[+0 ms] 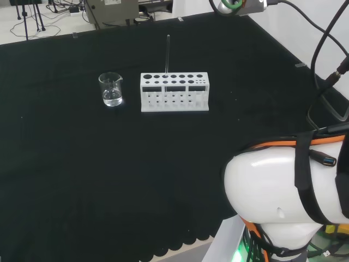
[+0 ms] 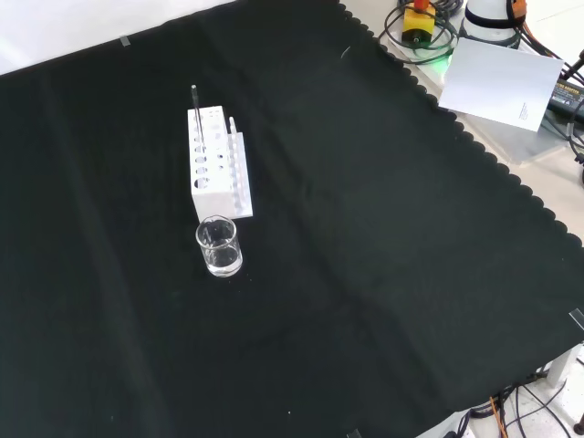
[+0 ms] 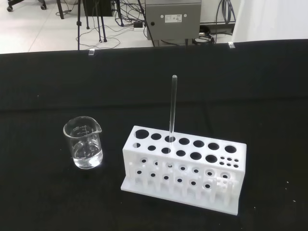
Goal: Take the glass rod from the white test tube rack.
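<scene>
Here I am, looking past my palm at the white test tube rack [image 3: 183,168] on the black cloth [image 3: 43,202], and the glass rod [image 3: 172,106] stands upright in one of its holes, in the back row toward the beaker's end. My fingers I cannot tell about, wide or narrow, from any of these angles. Over the arm, in the head view, the rack [image 1: 174,91] sits mid-bench with the rod [image 1: 167,53] rising from it, and a small glass beaker [image 1: 111,89] with a little clear liquid stands just beside it on the left, apart. From the front, the beaker [image 2: 219,246] is nearer the camera, the rack [image 2: 217,162] behind it, the rod [image 2: 195,109] in the rack's nearer half.
</scene>
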You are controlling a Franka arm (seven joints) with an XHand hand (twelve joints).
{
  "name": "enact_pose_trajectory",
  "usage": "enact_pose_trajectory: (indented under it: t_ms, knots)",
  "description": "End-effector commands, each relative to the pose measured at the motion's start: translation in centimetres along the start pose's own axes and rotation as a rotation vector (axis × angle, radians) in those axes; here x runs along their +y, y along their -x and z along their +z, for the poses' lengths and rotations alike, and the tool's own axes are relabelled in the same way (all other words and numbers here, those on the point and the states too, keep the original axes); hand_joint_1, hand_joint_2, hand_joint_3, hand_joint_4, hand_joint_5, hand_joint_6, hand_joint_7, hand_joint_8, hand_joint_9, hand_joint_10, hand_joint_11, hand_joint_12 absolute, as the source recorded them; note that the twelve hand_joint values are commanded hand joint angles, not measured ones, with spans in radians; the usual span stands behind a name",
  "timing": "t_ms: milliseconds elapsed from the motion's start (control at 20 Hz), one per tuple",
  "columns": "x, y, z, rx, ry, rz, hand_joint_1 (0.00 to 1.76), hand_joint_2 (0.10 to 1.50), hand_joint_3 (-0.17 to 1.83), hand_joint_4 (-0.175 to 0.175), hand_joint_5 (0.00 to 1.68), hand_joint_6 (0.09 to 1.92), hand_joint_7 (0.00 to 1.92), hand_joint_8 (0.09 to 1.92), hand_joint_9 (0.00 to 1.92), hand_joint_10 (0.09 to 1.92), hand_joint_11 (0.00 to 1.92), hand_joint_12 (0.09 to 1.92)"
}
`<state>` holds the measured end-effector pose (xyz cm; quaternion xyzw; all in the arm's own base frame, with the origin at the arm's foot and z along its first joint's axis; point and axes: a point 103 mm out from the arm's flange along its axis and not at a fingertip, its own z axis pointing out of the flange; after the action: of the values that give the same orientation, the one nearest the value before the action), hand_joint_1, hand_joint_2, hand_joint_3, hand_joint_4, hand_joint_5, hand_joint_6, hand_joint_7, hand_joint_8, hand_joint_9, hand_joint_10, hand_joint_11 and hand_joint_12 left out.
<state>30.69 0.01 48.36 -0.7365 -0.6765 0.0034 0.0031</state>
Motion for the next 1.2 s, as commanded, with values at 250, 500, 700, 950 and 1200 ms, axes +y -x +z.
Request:
enact_pose_trajectory:
  t_ms: [250,500,700,950,1200]
  knots:
    - [0.5,-0.3,0.3,-0.008,-0.009,-0.001,0.57,0.86,0.52,-0.104,0.00,0.09,0.01,0.23,0.01,0.47,0.01,0.64]
    - [1.5,-0.7,0.9,-0.016,-0.022,0.005,0.56,0.88,0.48,-0.103,0.00,0.09,0.00,0.25,0.00,0.54,0.00,0.67]
    - [3.2,-1.1,1.4,-0.025,-0.043,0.000,0.56,0.90,0.44,-0.107,0.00,0.09,0.00,0.52,0.04,0.80,0.00,0.94]
    - [6.1,-1.5,2.1,-0.017,-0.055,-0.031,0.56,0.89,0.44,-0.112,0.03,0.09,0.01,0.72,0.16,0.87,0.00,1.23]
    - [9.7,-2.2,2.8,-0.002,-0.073,-0.048,0.56,0.89,0.45,-0.114,0.04,0.09,0.03,0.77,0.23,0.89,0.00,1.31]
